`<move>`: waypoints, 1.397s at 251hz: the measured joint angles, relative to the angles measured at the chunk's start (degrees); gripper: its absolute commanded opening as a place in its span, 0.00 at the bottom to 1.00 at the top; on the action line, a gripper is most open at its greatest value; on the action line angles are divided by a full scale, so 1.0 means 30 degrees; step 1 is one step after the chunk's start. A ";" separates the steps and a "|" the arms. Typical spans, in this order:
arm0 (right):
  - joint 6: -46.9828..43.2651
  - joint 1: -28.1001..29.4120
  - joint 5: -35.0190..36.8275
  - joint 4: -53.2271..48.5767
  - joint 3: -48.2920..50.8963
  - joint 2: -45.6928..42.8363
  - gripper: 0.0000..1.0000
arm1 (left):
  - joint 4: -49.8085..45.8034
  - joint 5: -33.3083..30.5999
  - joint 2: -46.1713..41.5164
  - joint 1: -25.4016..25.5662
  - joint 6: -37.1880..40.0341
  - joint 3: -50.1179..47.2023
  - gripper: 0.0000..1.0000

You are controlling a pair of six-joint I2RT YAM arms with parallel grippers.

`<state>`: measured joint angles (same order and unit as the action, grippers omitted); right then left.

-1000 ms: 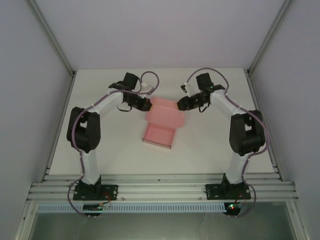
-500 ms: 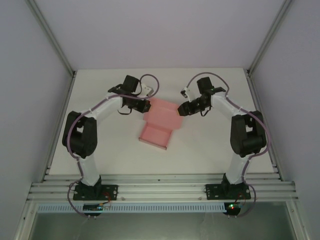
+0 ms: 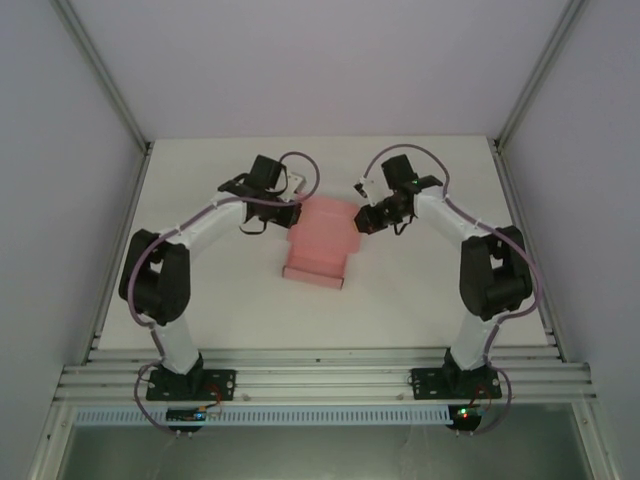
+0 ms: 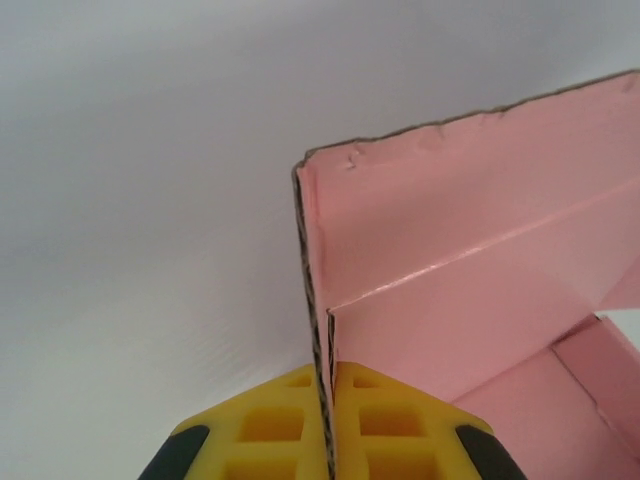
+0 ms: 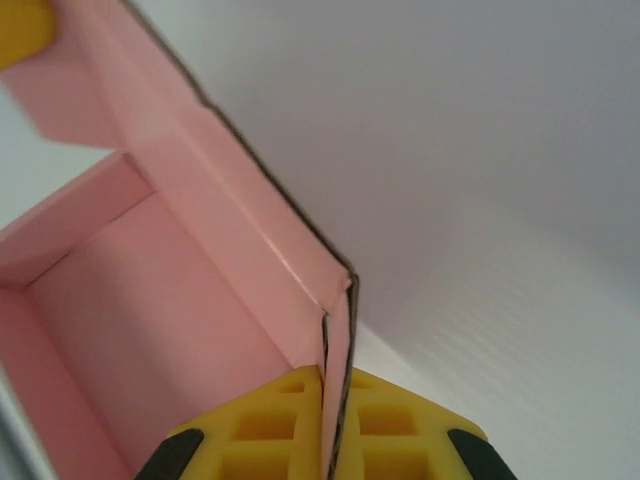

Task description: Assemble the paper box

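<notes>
Paper box (image 3: pixel 320 243) is sitting partly folded at mid-bench, open side up, with its lower tray end reaching toward 6 o'clock. White bench (image 3: pixel 430 290) is lying bare around it. Left fingers (image 4: pixel 300 420) are pinching the box's upright side wall at its 9 o'clock edge, the card edge sandwiched between the yellow pads. Right fingers (image 5: pixel 300 420) are pinching the opposite wall at the 3 o'clock edge the same way. Both arms are angling inward from either side, and the far flap is standing raised between them.

Robot lab cell: white table (image 3: pixel 420 300), aluminium rails (image 3: pixel 320 381), plain enclosing walls (image 3: pixel 320 60).
</notes>
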<state>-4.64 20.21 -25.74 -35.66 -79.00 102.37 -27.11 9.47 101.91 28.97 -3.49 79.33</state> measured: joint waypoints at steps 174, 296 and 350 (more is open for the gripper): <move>0.8196 0.4444 1.1322 0.8378 0.0670 -0.0313 0.00 | 0.9428 -1.2123 -0.1297 0.2623 -0.9005 -0.4452 0.08; 0.6040 0.6688 1.4433 1.6757 0.7191 -0.1464 0.00 | 2.0363 -1.1511 -0.2565 0.2790 -0.9457 -1.2422 0.17; 0.5311 0.7599 1.5679 1.9373 0.9843 -0.2550 0.02 | 2.2753 -1.1300 -0.4269 0.3927 -0.7825 -1.5416 0.20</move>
<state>11.29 43.00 21.30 22.46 -49.47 94.72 41.15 -24.43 89.10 40.75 -26.96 33.08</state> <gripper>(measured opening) 0.060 0.205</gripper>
